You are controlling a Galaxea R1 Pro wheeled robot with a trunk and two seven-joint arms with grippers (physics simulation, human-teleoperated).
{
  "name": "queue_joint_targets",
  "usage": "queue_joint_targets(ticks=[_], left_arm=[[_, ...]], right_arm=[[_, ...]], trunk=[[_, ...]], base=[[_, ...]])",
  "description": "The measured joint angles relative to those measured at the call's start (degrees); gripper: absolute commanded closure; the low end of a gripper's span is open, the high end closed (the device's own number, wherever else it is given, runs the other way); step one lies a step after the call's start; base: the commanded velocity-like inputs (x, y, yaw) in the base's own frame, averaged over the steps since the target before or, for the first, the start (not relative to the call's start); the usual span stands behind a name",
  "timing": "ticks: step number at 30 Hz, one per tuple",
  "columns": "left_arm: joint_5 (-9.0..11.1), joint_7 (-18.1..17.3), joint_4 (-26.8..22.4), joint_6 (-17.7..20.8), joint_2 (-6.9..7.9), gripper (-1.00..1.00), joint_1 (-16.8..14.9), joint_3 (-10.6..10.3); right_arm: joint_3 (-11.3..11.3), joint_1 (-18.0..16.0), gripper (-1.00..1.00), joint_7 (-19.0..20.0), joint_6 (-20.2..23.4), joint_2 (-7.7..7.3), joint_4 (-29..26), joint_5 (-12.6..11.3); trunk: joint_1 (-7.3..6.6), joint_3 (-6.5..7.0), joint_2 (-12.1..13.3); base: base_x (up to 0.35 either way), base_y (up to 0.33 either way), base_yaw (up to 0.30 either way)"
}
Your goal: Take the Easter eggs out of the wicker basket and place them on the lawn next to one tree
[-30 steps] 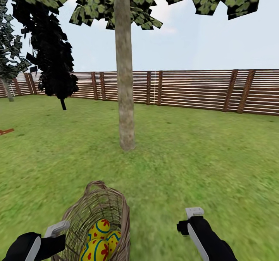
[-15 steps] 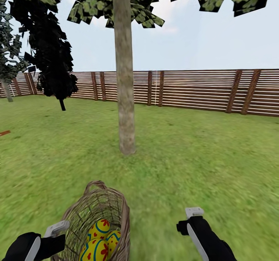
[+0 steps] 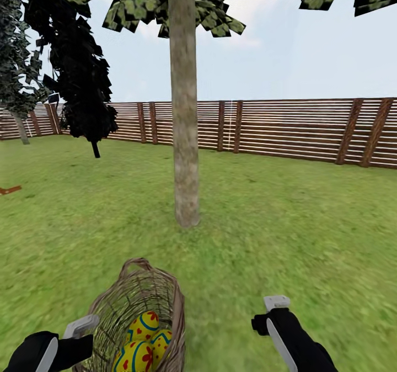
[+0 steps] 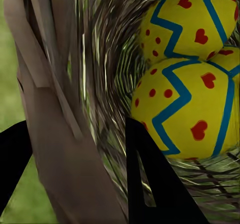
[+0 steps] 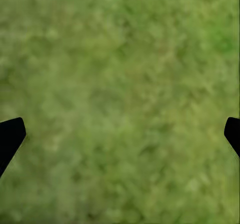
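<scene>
While the lawn (image 3: pixel 309 239) spreads wide and green to the brown slatted fence (image 3: pixel 298 129), we've got the tall tree (image 3: pixel 186 140) standing dead ahead, pale trunk straight up into blocky light-green leaves, with the black-leaved tree (image 3: pixel 82 90) off to the left near the fence. Down at the near edge sits the wicker basket (image 3: pixel 138 311), carried at the robot's left side, tilted slightly, with clear grass between it and the trunk base. And look inside: the Easter eggs (image 3: pixel 144 345) are nestled low in the weave, none out yet!

Left gripper (image 4: pixel 75 184) now: the wrist view shows one dark finger inside the basket and one outside, the wall and rim running between them, so it reads as clenched on that rim. Right gripper (image 5: pixel 120 134) is spread wide, fingertips at the far edges of its view, nothing but grass beneath it.

So the play, as I judge it, is carrying the whole basket up to the tree before unloading. To do it well: keep the basket level so the eggs don't roll out early, and stop just short of the trunk with room for both arms to work. Then the free right hand should come in from above for the topmost egg, and each egg wants setting down gently, since eggs roll.
</scene>
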Motion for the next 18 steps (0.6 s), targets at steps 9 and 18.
queue_joint_targets(ticks=[9, 18], left_arm=[[-0.11, 0.02, 0.00, -0.01, -0.01, 1.00, -0.01, -0.02], [0.31, -0.05, -0.07, 0.01, 0.08, 1.00, -0.02, 0.02]], right_arm=[[-0.02, 0.01, -1.00, 0.00, 0.01, -0.02, -0.03, -0.06], [-0.02, 0.01, -1.00, 0.00, 0.01, -0.02, 0.02, -0.05]], trunk=[[0.00, 0.00, 0.00], [0.00, 0.00, 0.00]], base=[[0.343, 0.000, 0.006], [0.343, 0.000, 0.000]])
